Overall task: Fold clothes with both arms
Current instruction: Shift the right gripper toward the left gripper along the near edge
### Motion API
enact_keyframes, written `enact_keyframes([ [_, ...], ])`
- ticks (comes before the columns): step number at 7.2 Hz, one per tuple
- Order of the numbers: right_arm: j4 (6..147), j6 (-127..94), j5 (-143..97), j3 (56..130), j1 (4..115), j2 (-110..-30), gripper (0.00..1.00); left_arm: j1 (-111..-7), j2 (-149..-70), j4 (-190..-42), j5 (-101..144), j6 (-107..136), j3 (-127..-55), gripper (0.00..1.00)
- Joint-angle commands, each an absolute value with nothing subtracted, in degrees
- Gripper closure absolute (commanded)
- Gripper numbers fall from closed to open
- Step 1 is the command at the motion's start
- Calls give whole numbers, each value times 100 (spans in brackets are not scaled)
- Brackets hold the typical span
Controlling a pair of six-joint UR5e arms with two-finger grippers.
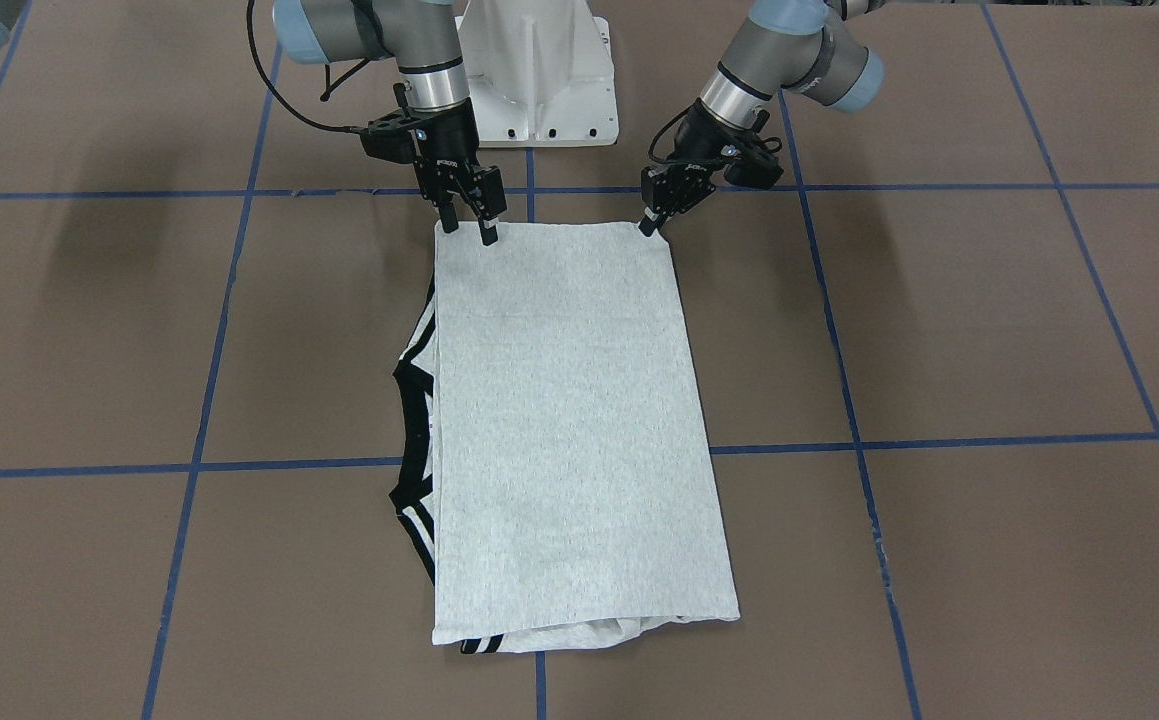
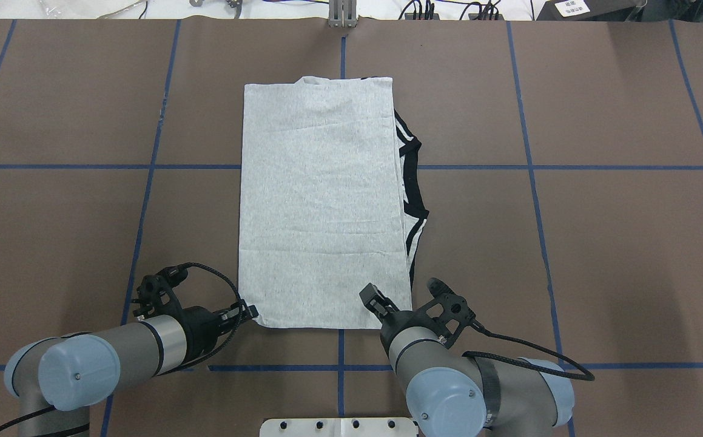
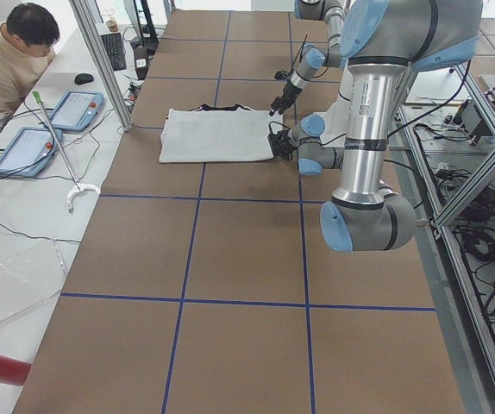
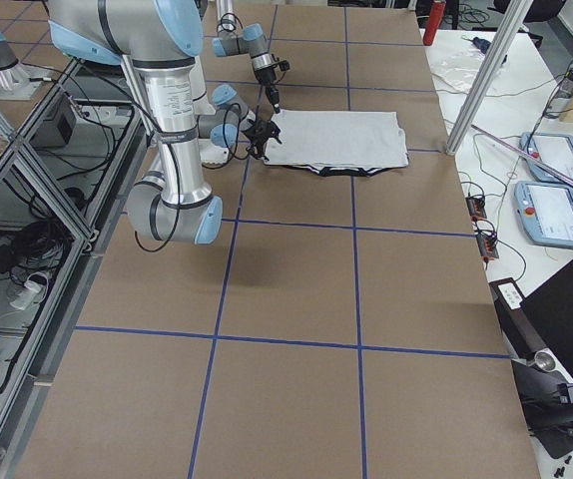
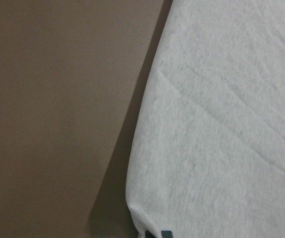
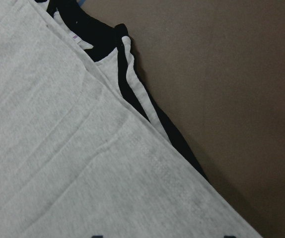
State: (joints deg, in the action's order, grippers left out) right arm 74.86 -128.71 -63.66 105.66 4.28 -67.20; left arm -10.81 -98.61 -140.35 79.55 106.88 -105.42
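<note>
The grey T-shirt [image 1: 569,420] lies flat on the brown table, folded into a long rectangle with the print hidden. Its black collar and striped trim [image 1: 411,400] stick out along the edge on my right side [image 2: 413,182]. My left gripper [image 1: 649,226] is at the near corner of the T-shirt [image 2: 250,312] and looks shut on it; the left wrist view shows that corner [image 5: 147,223] running down to the fingertips. My right gripper [image 1: 468,228] is open, its fingers astride the other near corner [image 2: 370,298]. The right wrist view shows flat cloth [image 6: 58,148] and the trim [image 6: 132,99].
The white pedestal [image 1: 539,70] stands just behind the T-shirt's near edge. Blue tape lines [image 1: 529,190] cross the table. In the side view a person [image 3: 10,60] sits beyond the far side with teach pendants [image 3: 71,108].
</note>
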Motion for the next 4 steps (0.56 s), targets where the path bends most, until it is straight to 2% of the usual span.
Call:
enact_keyframes([
  [1,7488,-12911,-6355,10556,343,-6741,14,-1081,-9861,-14045,7963,10688,-10538,100],
  [4,7488,-12929,-6346,10529,351,-6715,14,-1081,-9861,-14045,7954,10688,-10538,100],
])
